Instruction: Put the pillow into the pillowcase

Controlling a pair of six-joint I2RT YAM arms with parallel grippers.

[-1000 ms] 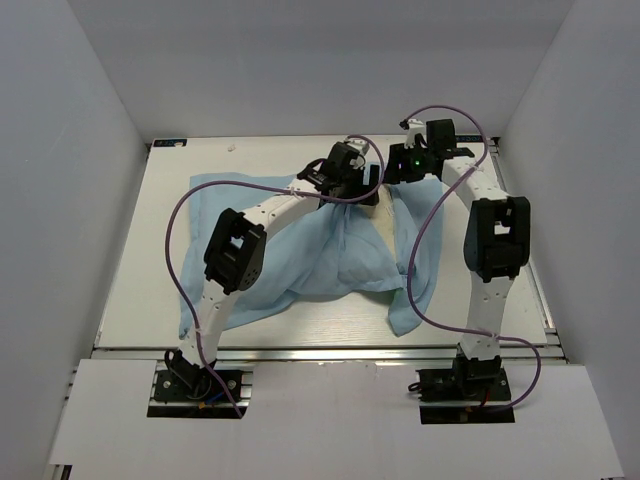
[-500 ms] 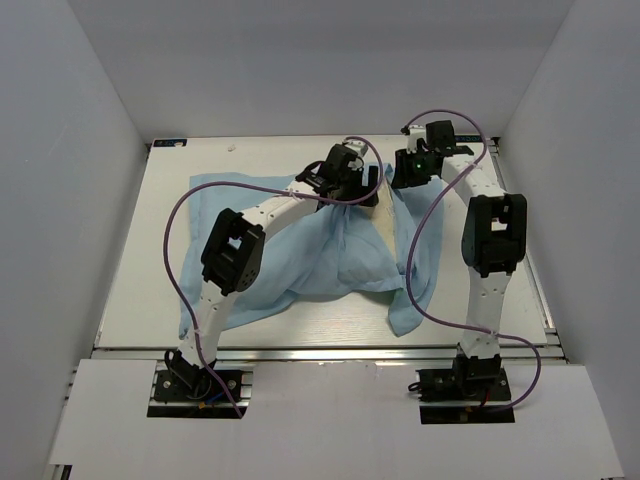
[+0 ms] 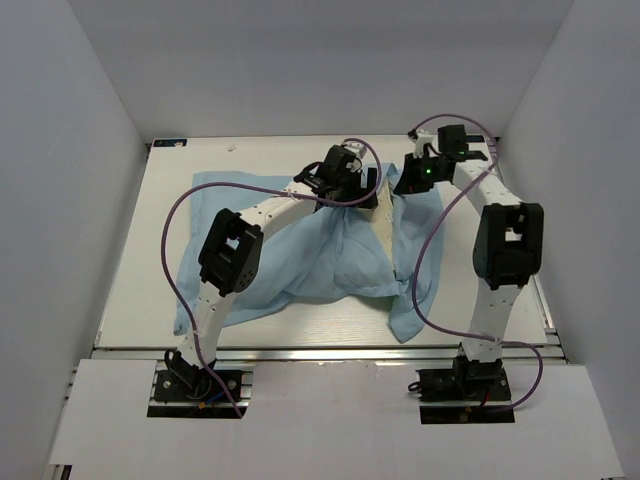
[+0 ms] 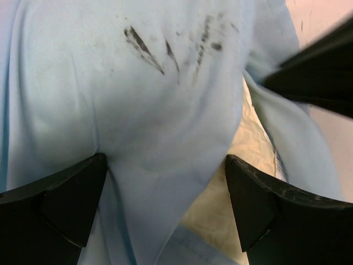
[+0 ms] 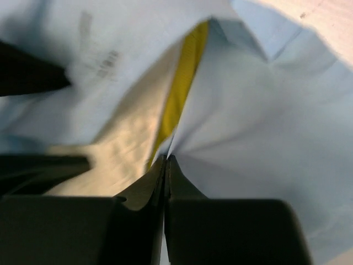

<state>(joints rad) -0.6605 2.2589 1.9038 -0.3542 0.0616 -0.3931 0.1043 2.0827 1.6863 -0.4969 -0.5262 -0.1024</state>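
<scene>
pillow seemed mostly inside the pillowcase, yellow edge showing at its mouth. right gripper had just pinched shut on the pillowcase hem there, ready to draw it over; left gripper gaped above the pillowcase.

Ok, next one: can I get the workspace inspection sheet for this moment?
Surface: pale table, middle covered by fabric.
Job's things: light blue pillowcase, dark smudges; cream pillow partly inside, yellow-piped edge exposed.
Clutter: one tiny white speck at far edge.
Grippers: left gripper open over pillowcase; right gripper shut, pinching pillowcase beside piping.
Cables: purple cables, right one passing over fabric.
Surroundings: plain white walls.
</scene>
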